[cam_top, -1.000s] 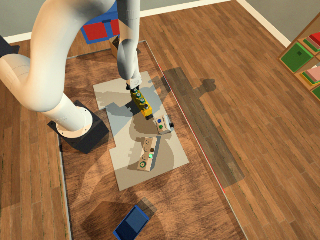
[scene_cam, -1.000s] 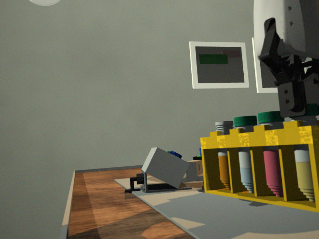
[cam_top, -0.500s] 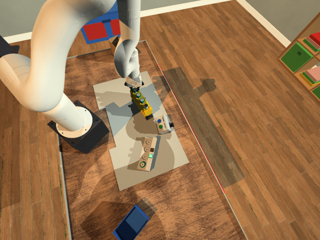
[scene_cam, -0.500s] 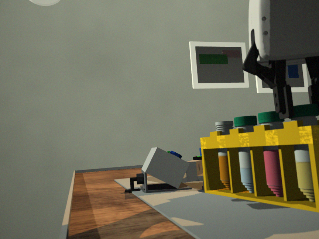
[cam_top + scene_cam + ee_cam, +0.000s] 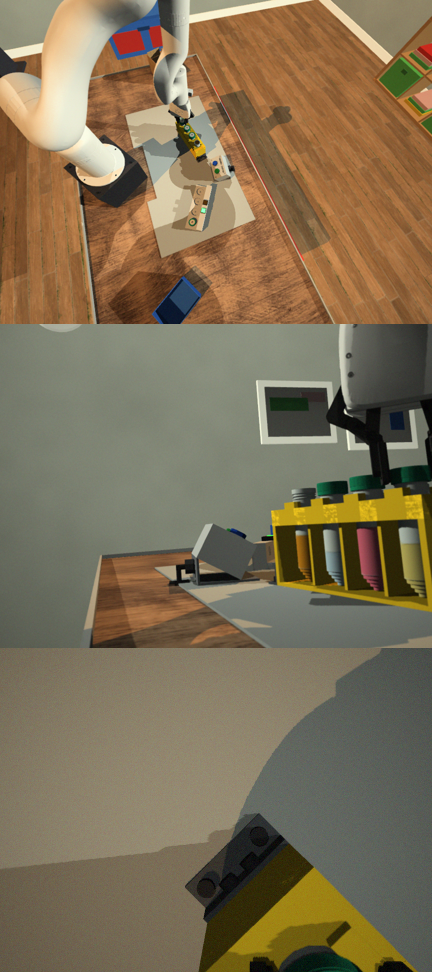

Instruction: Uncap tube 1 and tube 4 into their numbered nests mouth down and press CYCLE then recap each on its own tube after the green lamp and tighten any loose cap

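In the top view, you see the yellow decapping station (image 5: 199,152) (image 5: 348,511) (image 5: 320,903) on a pale mat (image 5: 167,240) (image 5: 279,613) (image 5: 125,748). Your hand (image 5: 182,120) (image 5: 407,478) (image 5: 327,967) is over its far-left end, as seen from the arm's base, at tube 1. The key housing (image 5: 224,175) (image 5: 223,552) is near the station's other end, with the blue CYCLE key (image 5: 214,162) (image 5: 238,533) and the green READY key (image 5: 217,170). Beyond that end lies the cap tray (image 5: 200,225); its green lamp (image 5: 203,210) is lit, and a green cap (image 5: 189,222) rests in nest 4. Nests 1 to 3 hold no cap.

In the exterior view, green caps sit on tube 1 (image 5: 411,535), tube 2 (image 5: 369,540) and tube 3 (image 5: 333,554) in the station. Tube 4 (image 5: 303,550) stands uncapped, its threads showing. Your hand's fingers are partly open, one on each side of tube 1's cap (image 5: 181,121) (image 5: 411,474) (image 5: 320,964).

In the wrist view, the same cap is cut off by the lower edge, between your dark fingertips, with narrow gaps visible beside it. A dark bracket (image 5: 237,865) is at the station's end.

My gripper (image 5: 181,119) (image 5: 407,477) (image 5: 328,966): turned to a new angle above tube 1's cap (image 5: 182,121) (image 5: 411,474) (image 5: 320,964).
My forearm's lower end (image 5: 166,78): swung over.
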Available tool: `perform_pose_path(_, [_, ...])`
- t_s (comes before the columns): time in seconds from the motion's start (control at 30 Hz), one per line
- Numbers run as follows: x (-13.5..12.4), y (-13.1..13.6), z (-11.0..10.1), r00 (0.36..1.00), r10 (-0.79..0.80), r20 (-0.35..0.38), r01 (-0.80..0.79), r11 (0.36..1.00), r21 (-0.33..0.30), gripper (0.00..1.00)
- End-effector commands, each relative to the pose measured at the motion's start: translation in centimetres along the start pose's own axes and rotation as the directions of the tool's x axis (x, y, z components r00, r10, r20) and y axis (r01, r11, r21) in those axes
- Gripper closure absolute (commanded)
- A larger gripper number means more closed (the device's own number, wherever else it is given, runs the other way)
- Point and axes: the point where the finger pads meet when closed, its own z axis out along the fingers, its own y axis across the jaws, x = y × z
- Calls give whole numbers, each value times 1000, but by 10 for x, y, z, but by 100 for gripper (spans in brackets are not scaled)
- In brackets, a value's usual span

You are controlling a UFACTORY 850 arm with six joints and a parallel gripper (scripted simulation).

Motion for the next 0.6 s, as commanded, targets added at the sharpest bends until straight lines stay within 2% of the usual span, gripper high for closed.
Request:
perform_pose_path(0.0, [0,0,0,999,3,-37,-4,1000,-19,54])
perform_pose_path(0.2, [0,0,0,999,3,-37,-4,1000,-19,54])
perform_pose_path(0.23, [0,0,-1,996,-80,-36,79,997,-22,54])
perform_pose_path(0.3, [0,0,-1,996,-80,-36,79,997,-22,54])
perform_pose_path(0.4, [0,0,-1,946,-324,-29,323,946,-30,54])
perform_pose_path(0.43, [0,0,-1,946,-324,-29,323,946,-30,54])
perform_pose_path(0.5, [0,0,-1,915,-402,-26,401,916,-33,54])
perform_pose_path(0.53, [0,0,-1,879,-476,-24,475,879,-35,54])
perform_pose_path(0.57, [0,0,-1,879,-477,-24,476,879,-35,54])
